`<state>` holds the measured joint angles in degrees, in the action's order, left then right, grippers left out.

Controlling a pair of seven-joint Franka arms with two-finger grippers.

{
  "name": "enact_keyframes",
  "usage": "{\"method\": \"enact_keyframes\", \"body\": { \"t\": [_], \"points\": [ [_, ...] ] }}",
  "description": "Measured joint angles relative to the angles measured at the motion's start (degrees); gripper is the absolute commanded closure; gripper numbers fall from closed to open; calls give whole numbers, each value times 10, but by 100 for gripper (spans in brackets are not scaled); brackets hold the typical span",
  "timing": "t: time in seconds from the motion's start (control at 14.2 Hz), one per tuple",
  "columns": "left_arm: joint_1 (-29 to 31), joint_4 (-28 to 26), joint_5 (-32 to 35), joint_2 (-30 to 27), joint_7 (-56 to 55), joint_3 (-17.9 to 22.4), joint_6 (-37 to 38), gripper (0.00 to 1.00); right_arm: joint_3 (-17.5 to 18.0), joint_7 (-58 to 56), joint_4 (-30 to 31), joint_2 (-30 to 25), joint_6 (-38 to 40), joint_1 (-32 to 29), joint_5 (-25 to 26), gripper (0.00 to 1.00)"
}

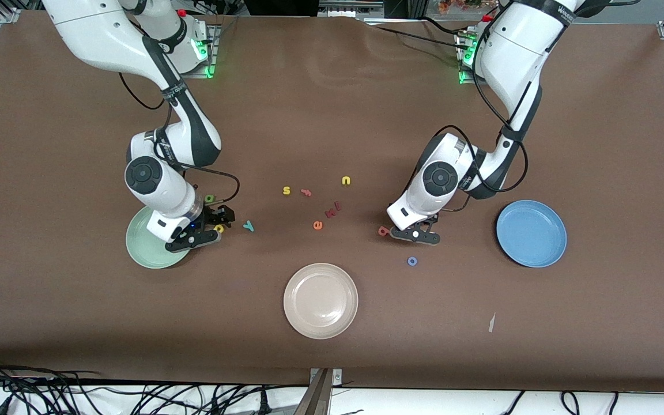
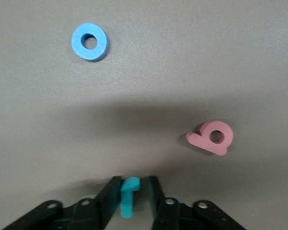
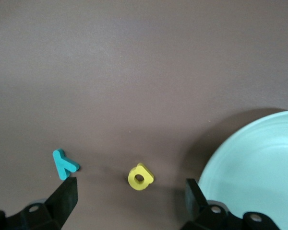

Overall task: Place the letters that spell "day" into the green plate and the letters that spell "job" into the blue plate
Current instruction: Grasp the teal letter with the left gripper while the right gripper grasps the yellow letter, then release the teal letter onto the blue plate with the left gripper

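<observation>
Teal foam shows between the fingers of the left gripper point(image 2: 130, 194): the hooked j point(image 2: 129, 201) lies there, jaws closing in on both its sides, just above the brown table point(image 1: 332, 115). Near it lie the salmon-red b point(image 1: 384, 231), just beside the gripper toward the right arm's end, and the blue o point(image 1: 412, 261), nearer the front camera. The blue plate point(image 1: 531, 233) sits toward the left arm's end of the table, with no letters in it.

The right gripper point(image 3: 129, 194) hangs well clear of the table with its fingers spread wide and holding nothing, the yellow a point(image 3: 140, 177) on the table between them. The teal y point(image 3: 64, 164) lies just beside one fingertip. The green plate point(image 1: 142, 245) lies partly under that gripper, and the olive-green d point(image 1: 210, 199) rests close by, farther from the front camera. A beige plate point(image 1: 320, 300) sits nearest the camera. The yellow s point(image 1: 286, 190), yellow u point(image 1: 346, 181) and orange e point(image 1: 317, 225) lie mid-table.
</observation>
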<state>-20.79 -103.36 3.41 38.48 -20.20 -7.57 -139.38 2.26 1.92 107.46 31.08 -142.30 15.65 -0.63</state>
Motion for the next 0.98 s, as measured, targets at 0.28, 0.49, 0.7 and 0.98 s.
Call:
{"method": "enact_keyframes", "body": {
  "t": [0.28,0.49,0.7,0.98],
  "points": [
    [-4,-1,2,-3,-9,2,4,97,0,0,1,24,-41,11,0,6],
    [-3,7,2,-3,-11,6,31,100,0,0,15,32,-69,14,0,8],
    [19,66,3,-5,2,14,141,100,0,-1,36,32,-91,14,1,12],
    [93,132,4,-24,115,17,265,100,-1,-2,40,32,-93,14,1,28]
  ]
}}
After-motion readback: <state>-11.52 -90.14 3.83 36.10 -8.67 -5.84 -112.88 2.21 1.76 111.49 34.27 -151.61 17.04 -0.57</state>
